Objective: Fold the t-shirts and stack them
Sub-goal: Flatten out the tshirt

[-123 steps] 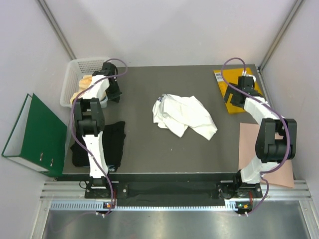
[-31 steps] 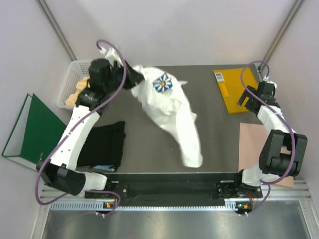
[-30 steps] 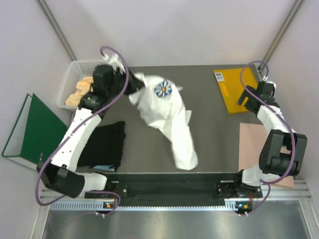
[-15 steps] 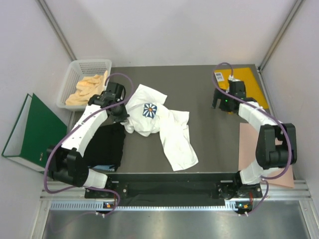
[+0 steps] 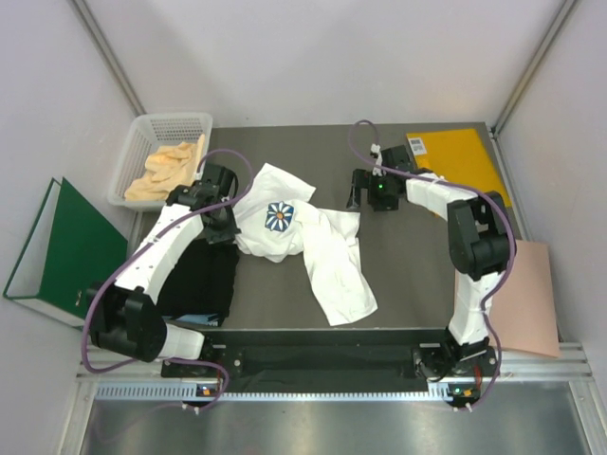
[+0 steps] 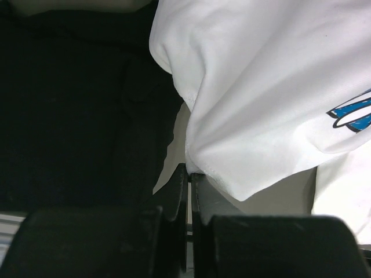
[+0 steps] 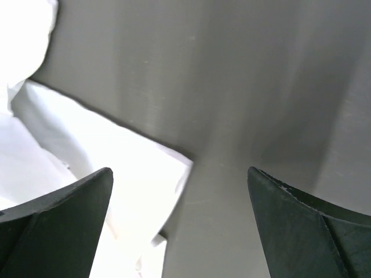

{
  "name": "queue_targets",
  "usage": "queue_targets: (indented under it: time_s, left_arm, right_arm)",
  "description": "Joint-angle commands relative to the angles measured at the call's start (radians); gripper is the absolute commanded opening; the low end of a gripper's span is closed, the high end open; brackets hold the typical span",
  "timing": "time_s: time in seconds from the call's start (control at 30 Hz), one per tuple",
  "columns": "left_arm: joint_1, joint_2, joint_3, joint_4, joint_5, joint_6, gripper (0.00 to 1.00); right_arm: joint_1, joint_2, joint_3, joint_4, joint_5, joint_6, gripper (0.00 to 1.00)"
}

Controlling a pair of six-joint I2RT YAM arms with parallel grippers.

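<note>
**Top external: left end effector clamped on white shirt, right one spread wide**

The white shirt (image 5: 318,251) lay crumpled across the middle of the surface (image 5: 408,275). Its daisy print (image 5: 278,216) faced up, and one long part trailed toward the near edge. The left end effector (image 5: 226,226) sat at the shirt's left edge. In the left wrist view its fingers (image 6: 178,197) were clenched on a hem fold of the white shirt, just beside the black shirt (image 6: 69,116). The black shirt lay flat at the near-left corner, partly under the left arm. The right end effector (image 5: 360,199) hung near the white shirt's far right corner. The right wrist view showed its fingers (image 7: 58,220) released and spread wide, holding nothing, above a white cloth corner and bare surface. A basket (image 5: 142,125) of tan cloth (image 5: 166,166), an envelope (image 5: 455,156), a pink sheet (image 5: 526,294) and a binder (image 5: 57,256) lay around the edges.
</note>
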State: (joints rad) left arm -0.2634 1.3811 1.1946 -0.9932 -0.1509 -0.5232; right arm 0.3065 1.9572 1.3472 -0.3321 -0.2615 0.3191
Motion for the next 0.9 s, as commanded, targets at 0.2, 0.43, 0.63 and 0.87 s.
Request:
queue_targets:
  time_s: [0.2, 0.43, 0.63, 0.87]
  left_arm:
    - [0.003, -0.016, 0.006, -0.03, -0.056, 0.028, 0.0]
    - [0.01, -0.01, 0.031, -0.016, -0.052, 0.041, 0.0]
    - [0.019, -0.001, 0.054, -0.021, -0.065, 0.063, 0.0]
    - [0.027, 0.016, 0.076, -0.01, -0.076, 0.065, 0.0]
  right_arm:
    - [0.08, 0.14, 0.161, -0.207, -0.074, 0.014, 0.91]
    - [0.14, 0.285, 0.298, -0.381, -0.032, 0.008, 0.62]
    - [0.164, 0.322, 0.331, -0.449, 0.074, 0.003, 0.0]
    - [0.111, 0.16, 0.352, -0.407, 0.269, 0.005, 0.0]
